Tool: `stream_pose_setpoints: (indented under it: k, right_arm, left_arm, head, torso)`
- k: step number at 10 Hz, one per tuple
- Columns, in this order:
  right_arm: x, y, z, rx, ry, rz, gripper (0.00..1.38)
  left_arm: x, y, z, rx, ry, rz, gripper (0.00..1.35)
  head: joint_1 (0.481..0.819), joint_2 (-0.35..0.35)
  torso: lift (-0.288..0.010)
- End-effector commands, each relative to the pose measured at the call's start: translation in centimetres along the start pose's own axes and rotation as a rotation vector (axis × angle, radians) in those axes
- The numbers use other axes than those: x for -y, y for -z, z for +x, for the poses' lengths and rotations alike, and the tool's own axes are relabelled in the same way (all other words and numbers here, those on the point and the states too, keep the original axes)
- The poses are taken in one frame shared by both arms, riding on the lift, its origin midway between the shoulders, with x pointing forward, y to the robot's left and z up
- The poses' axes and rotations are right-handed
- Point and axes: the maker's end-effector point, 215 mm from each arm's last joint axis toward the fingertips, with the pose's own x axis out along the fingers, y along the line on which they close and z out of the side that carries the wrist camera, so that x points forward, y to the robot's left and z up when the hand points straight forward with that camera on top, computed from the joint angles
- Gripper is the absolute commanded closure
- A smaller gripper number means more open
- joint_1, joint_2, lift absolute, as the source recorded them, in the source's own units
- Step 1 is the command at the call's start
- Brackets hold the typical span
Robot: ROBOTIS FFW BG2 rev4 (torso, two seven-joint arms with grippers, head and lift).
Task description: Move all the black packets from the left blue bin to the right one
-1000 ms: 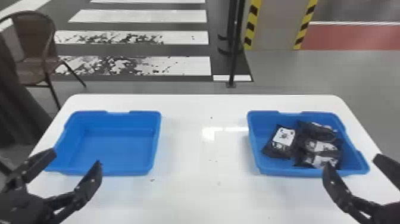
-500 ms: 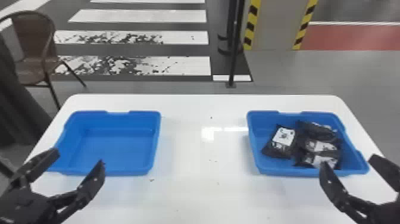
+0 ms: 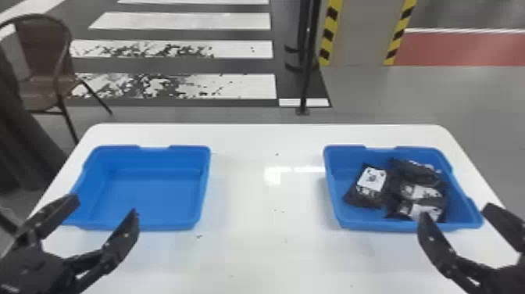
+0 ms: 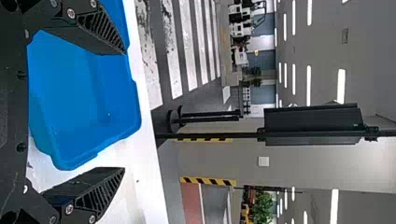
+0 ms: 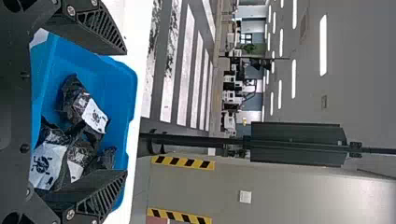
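Judging the transfer done, I'd back off, since the black packets (image 3: 369,187) lie in the right blue bin (image 3: 336,213), toward ten o'clock from my nearer right gripper (image 3: 456,212), fingers spread wide like my left gripper (image 3: 104,206)

We've got a head cam looking forward and down over the table (image 3: 250,254), plus close-in wrist cams facing out across left bin (image 3: 144,199) and right bin (image 3: 371,225) respectively, bins it shares.
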Motion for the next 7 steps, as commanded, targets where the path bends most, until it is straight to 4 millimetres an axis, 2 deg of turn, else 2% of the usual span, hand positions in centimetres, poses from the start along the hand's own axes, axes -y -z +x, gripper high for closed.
stream_pose_setpoints:
  k: [1, 7]
  right_arm:
    - [-0.01, 0.0, -0.01, 0.001, 0.001, 0.005, 0.12]
    - [-0.19, 0.07, 0.03, 0.002, -0.002, 0.016, 0.12]
  left_arm:
    - [0.06, 0.07, -0.04, -0.001, 0.001, -0.002, 0.16]
    - [0.25, 0.18, 0.02, -0.004, 0.005, -0.009, 0.16]
  head:
    - [0.695, -0.003]
    - [0.695, -0.005]
  torso:
    - [-0.14]
    - [-0.14]
